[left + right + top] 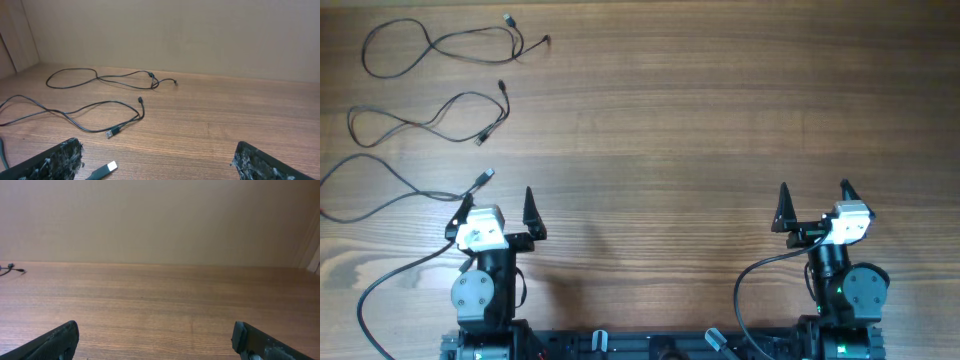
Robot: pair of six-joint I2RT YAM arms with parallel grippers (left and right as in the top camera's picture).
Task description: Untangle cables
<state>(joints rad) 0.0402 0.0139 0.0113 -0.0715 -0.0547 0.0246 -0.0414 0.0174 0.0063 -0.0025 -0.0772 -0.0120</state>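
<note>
Three thin dark cables lie apart from one another at the table's far left. The farthest cable (pixel 438 42) (pixel 120 76) forms a loop with both ends close together. The middle cable (pixel 432 124) (pixel 65 114) runs in waves, its plug (pixel 111 133) pointing toward me. The nearest cable (pixel 390 198) ends in a silvery plug (pixel 485 177) (pixel 111 166) just in front of my left gripper (pixel 498 198) (pixel 157 155), which is open and empty. My right gripper (pixel 815 190) (pixel 155 330) is open over bare wood, far from the cables. Two cable ends show at the left edge of the right wrist view.
Thick black arm cables (pixel 380 285) (pixel 745 290) curl beside each arm base at the near edge. The wooden table (pixel 670 120) stretches to a plain beige wall (pixel 160 220) at the far side.
</note>
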